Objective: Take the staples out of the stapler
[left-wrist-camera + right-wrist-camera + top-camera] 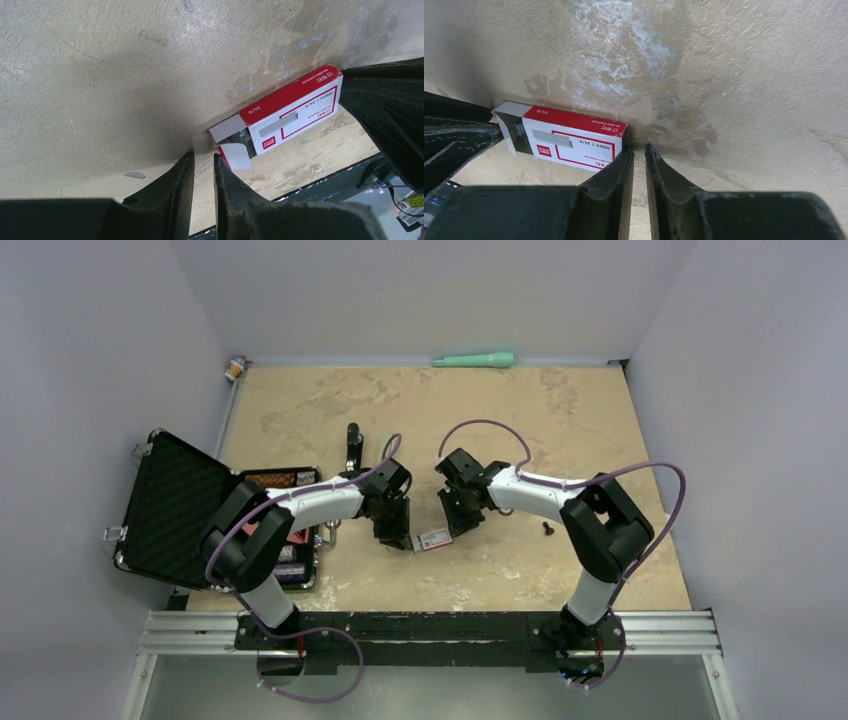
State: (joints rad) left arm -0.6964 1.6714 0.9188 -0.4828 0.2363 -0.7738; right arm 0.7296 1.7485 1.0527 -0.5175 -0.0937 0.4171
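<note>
The tabletop (pixel 560 420) fills the top view, with an open black case (pixel 175 505) at its left edge. The left pincer (pixel 203 156) and right pincer (pixel 639 148) hang low at centre frame. Each has its fingers a narrow slit apart with nothing between them, and they flank a red-and-white box (pixel 295 110), one at either end. The stapler (pixel 353 445) sits well apart, above the left arm and just left of centre; no loose staples can be made out. The step looks like work on the box, so the right pincer should brace the closed end while the left teases the open flap (pixel 236 156), gently, lest the light box skid or crush. Readable on it: "24/6", "1000 | 24/6", small print ending "STAPLES", and a red logo too fine to read.
</note>
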